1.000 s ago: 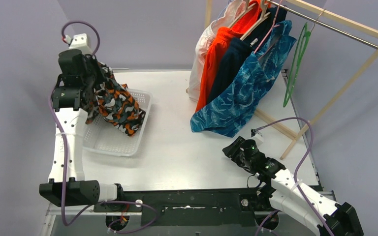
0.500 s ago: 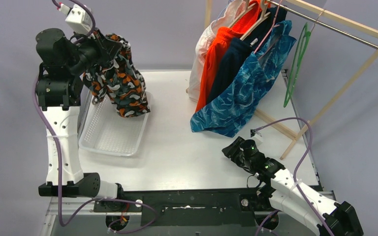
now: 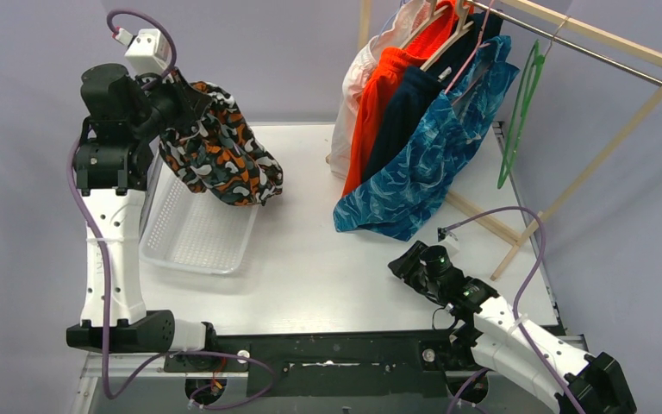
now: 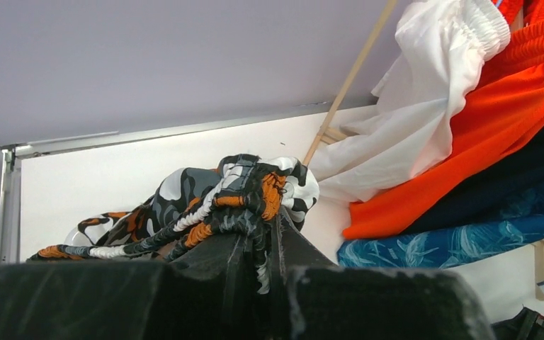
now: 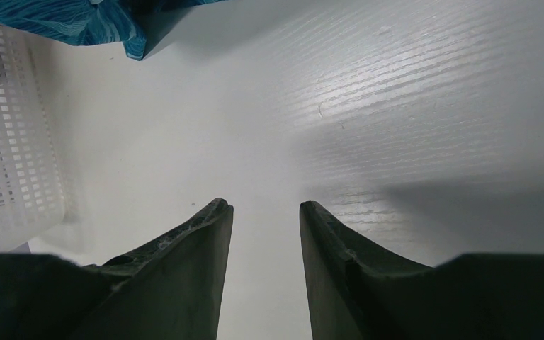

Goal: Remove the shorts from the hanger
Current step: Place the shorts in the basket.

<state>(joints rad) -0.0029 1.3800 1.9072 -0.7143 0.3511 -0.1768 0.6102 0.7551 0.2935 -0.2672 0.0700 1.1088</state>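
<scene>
The left claw (image 3: 181,102), clamped tight on the bunched camouflage shorts (image 3: 224,164), has sunk a little since half a second ago. The cloth has swung out below and to its right, partly past the rim of the basket (image 3: 181,250). A second ago it sagged into the basket, so it has been lifted out since. The right claw (image 5: 263,207), slightly parted and empty, has not moved.

The basket (image 3: 190,237) lies left on my worktop (image 3: 310,259), under the shorts (image 3: 224,159) in my left end effector (image 3: 190,100); the rack (image 3: 608,153) stands right.
</scene>
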